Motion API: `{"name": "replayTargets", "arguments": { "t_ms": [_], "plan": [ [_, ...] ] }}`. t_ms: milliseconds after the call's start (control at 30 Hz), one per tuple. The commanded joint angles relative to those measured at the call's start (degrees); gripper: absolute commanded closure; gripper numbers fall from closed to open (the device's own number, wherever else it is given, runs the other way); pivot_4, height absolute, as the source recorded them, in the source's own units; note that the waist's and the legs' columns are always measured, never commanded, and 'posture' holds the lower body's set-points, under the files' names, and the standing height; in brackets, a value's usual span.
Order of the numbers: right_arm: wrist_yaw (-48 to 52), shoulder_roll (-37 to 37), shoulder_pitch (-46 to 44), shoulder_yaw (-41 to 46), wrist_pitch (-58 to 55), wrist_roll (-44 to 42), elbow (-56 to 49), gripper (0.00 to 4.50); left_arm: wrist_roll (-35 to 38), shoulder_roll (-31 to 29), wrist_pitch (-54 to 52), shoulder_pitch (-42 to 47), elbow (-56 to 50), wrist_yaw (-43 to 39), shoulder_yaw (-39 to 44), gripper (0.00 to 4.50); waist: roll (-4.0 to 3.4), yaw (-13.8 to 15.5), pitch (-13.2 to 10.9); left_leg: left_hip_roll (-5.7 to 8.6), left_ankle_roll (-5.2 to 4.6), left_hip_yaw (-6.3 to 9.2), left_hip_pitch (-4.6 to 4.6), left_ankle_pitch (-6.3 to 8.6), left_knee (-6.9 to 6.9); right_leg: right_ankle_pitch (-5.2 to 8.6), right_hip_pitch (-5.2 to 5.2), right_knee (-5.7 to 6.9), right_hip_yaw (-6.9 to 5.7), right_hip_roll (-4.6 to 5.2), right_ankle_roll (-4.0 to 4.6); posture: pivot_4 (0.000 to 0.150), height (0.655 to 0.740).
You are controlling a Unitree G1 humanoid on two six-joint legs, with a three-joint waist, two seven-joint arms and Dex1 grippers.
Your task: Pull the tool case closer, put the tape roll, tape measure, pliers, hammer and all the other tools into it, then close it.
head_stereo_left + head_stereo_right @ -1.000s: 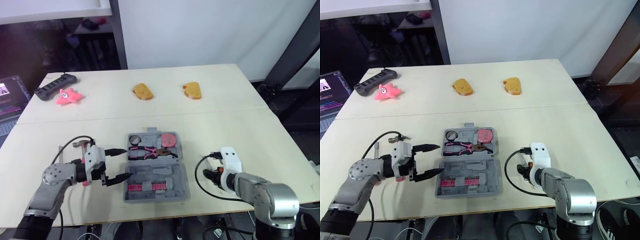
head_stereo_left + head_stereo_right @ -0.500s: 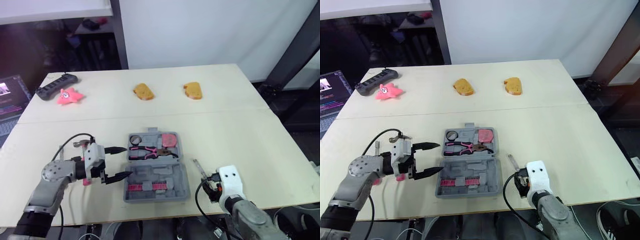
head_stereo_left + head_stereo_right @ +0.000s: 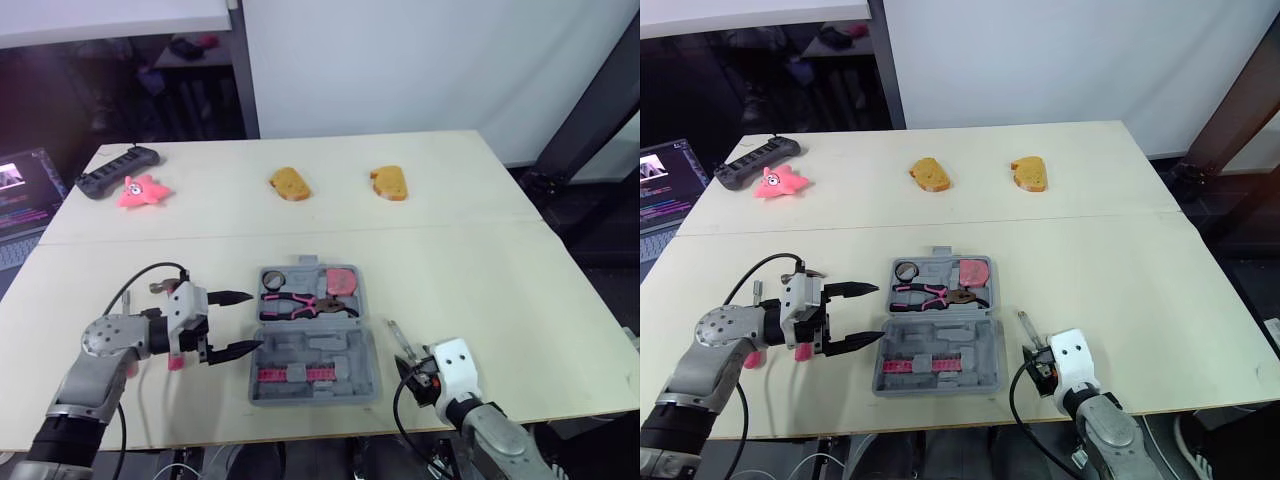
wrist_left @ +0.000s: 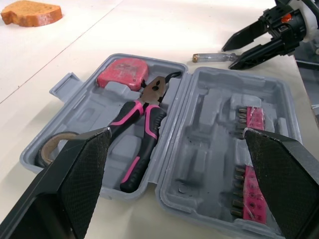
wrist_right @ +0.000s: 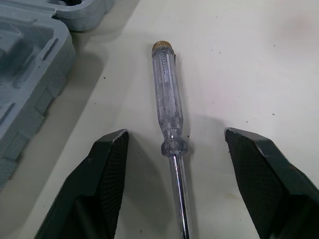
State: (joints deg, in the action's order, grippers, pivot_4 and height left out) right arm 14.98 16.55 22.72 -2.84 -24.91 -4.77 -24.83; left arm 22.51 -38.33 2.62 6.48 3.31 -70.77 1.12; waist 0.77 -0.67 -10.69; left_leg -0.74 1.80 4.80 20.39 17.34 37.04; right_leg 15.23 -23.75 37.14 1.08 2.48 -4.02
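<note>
the pale surface [image 3: 470,270] carries an open grey tool case [image 3: 320,348] near its front edge, a clear-handled screwdriver [image 5: 167,109] just beside it, a bread slice [image 3: 288,184] and a second slice [image 3: 388,183] farther back, and a pink star toy [image 3: 142,191] beside a black power strip [image 3: 116,174].

At the desk's [image 3: 470,235] far side lie a toast slice [image 3: 288,184], a second toast slice [image 3: 388,182], and a pink starfish toy [image 3: 142,191] just beside a black power strip [image 3: 112,173]. An open laptop [image 3: 22,195] sits at the left.

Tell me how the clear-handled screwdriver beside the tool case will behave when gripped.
The clear-handled screwdriver looks stiff and light: thin metal shaft, slim plastic handle. Its round, smooth handle would likely roll across the pale table if nudged off-centre, and may slip in the open right gripper unless pinched squarely.
</note>
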Motion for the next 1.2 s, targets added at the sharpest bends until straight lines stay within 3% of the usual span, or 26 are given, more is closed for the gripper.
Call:
{"name": "replayTargets", "arguments": {
  "t_ms": [33, 133, 333, 433, 567, 667, 800, 933, 1200],
  "plan": [
    [-0.07, -0.70, 2.92, -1.47, -2.42, -0.17, 0.11, 2.90, 0.36, -0.62, -0.06, -0.20, -1.43, 0.30, 1.13, 0.00, 0.05, 0.04, 0.03, 0.00, 0.00, 0.01, 0.00, 0.00, 0.00, 0.00, 0.00, 0.00, 0.00, 0.00, 0.00, 0.150, 0.7400],
    [-0.63, -0.90, 2.89, -2.12, -3.99, -0.02, -2.48, 4.44, 0.35, -0.60, -0.07, -0.07, -1.49, 0.42, 1.14, 0.00, 0.07, 0.13, 0.04, 0.00, 0.00, 0.08, 0.02, 0.00, -0.02, -0.01, 0.00, -0.01, -0.07, 0.00, -0.03, 0.150, 0.7400],
    [-0.24, 2.76, -4.30, -0.88, -12.52, 0.01, -14.21, 4.48, 0.74, -1.33, -0.79, 0.79, -1.07, 0.73, 2.13, 0.00, -0.06, -0.11, -0.03, 0.02, 0.00, 0.07, 0.06, 0.00, 0.01, -0.04, -0.02, 0.00, -0.07, 0.03, -0.08, 0.150, 0.7400],
    [4.93, 8.72, -17.65, -0.96, -24.87, -4.60, -23.94, 4.48, 1.11, -2.80, -1.27, 0.72, -0.44, 0.33, 3.42, 0.00, -0.08, -0.96, -0.07, 0.03, 0.01, -0.10, 0.00, -0.01, 0.11, -0.09, -0.05, 0.01, 0.08, 0.04, 0.18, 0.150, 0.7400],
    [15.82, 15.73, -40.75, -4.28, -44.78, -17.65, -27.99, 4.48, 1.14, -4.47, -1.19, 1.09, 1.23, -0.83, 4.11, 0.00, -0.10, -1.43, -0.06, -0.02, 0.01, 0.08, -0.03, -0.02, 0.09, -0.23, -0.04, 0.04, -0.02, -0.08, 0.17, 0.150, 0.7400],
    [24.51, 19.75, -59.33, -15.40, -51.63, -23.07, -21.74, 4.48, 0.72, -5.86, -0.32, 1.32, 4.68, -2.51, 4.68, 0.00, -0.22, -1.68, -0.14, -0.10, 0.00, 0.14, 0.11, -0.02, 0.03, -0.31, -0.24, 0.11, -0.12, -0.13, 0.06, 0.150, 0.7400],
    [26.48, 18.64, -71.09, -30.29, -47.51, -18.10, -8.38, 4.48, 1.10, -7.04, 0.26, 0.82, 6.29, -5.00, 5.01, 0.00, -0.20, -1.77, -0.12, -0.10, -0.03, 0.07, 0.35, -0.01, -0.02, -0.29, -0.55, 0.17, -0.13, -0.09, 0.09, 0.150, 0.7400],
    [26.33, 13.55, -76.74, -38.57, -45.59, -14.86, 0.18, 4.48, 0.75, -8.16, 1.14, -2.07, 6.05, -6.41, 5.79, 0.00, -0.20, -1.95, -0.12, 0.04, 0.01, 0.00, 1.09, -0.03, 0.18, -0.36, -1.20, 0.18, -0.15, 0.14, -0.02, 0.150, 0.7400],
    [25.97, 8.90, -78.95, -45.97, -44.07, -10.45, 7.22, 4.48, 1.46, -8.41, 0.35, -6.12, 2.23, -5.47, 7.13, 0.00, -0.20, -1.74, -0.12, 0.05, 0.09, 0.04, 1.09, -0.07, 0.18, -0.39, -1.21, 0.21, -0.17, 0.17, 0.00, 0.150, 0.7400]
  ]
}}
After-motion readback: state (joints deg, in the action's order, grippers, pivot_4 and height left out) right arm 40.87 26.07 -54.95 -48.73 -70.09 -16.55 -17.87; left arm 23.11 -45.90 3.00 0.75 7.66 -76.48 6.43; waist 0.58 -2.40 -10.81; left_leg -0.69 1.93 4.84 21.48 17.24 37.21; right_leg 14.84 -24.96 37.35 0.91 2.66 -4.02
